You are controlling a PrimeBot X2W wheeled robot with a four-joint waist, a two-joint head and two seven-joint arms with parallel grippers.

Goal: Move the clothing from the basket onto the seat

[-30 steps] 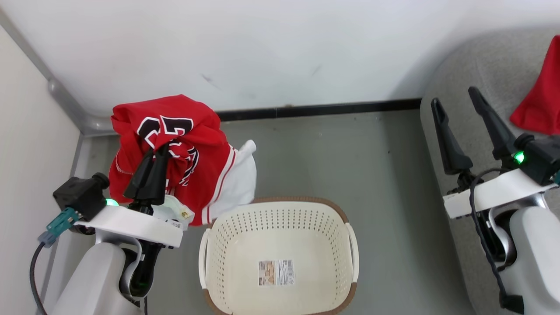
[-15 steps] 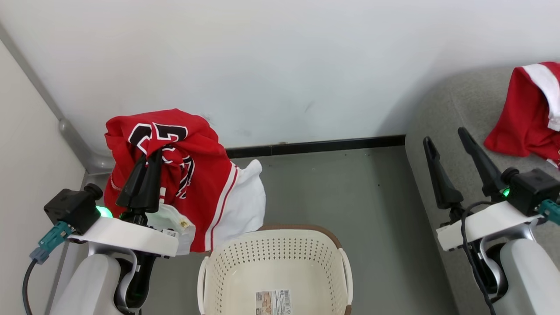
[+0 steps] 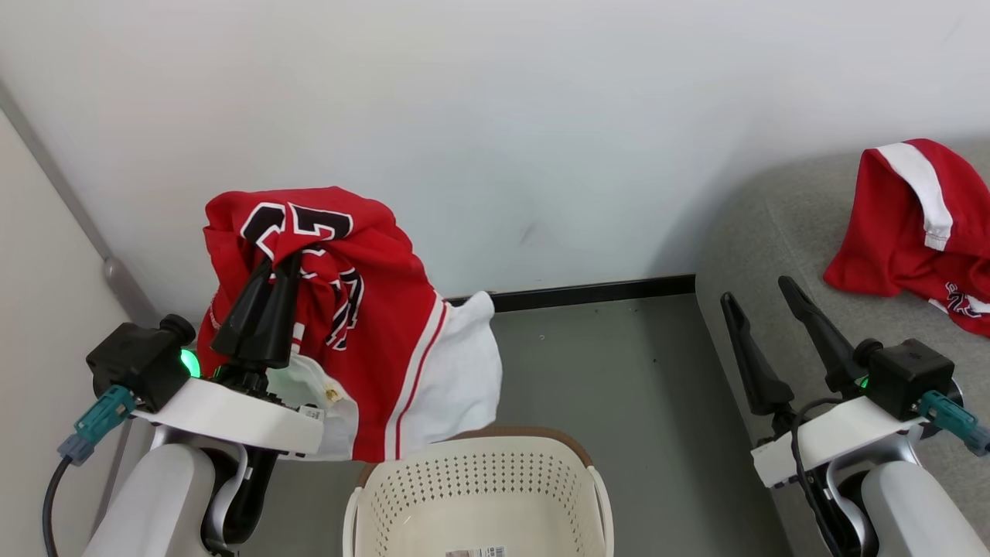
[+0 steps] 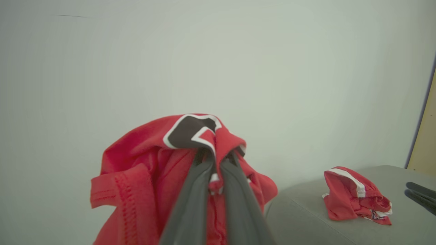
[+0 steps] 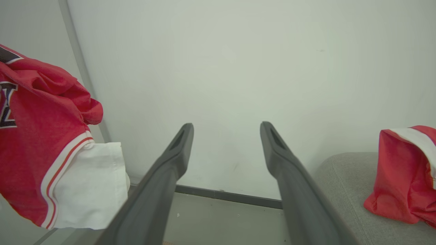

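"Clothing tally, starting close in: is anything in the basket (image 3: 479, 483)?"

"No cloth, as far as its inside shows. I see perforated wall and a label (image 3: 479, 552) on the bottom. The frame cuts off the nearest part, so I can't vouch for that."

"What about the left hand (image 3: 280, 261)?"

"Its fingers are pressed together, pinching a fold of the jersey (image 3: 379, 309), the red-and-white piece with block lettering. The jersey hangs in the air from that pinch, up and to the left of the basket. Its white hem dangles by the far brown rim, and I can't tell whether it touches. The left wrist view also shows cloth caught between the fingers."

"And the right hand (image 3: 756, 288)?"

"It is spread wide and holds nothing. It hovers where the grey floor (image 3: 603, 363) meets the near edge of the seat (image 3: 758, 247)."

"What's farther out?"

"The other red garment (image 3: 897, 224), with its white band and some lettering, lies crumpled on the seat cushion, well apart from both hands. The pale wall (image 3: 495, 116) is behind everything."

"So how far along is it?"

"Roughly half, I'd say. One piece is delivered. The jersey is out of the basket but has not yet been carried across to the right and let go on the seat. If the hidden part of the basket holds nothing, that drop finishes the job."
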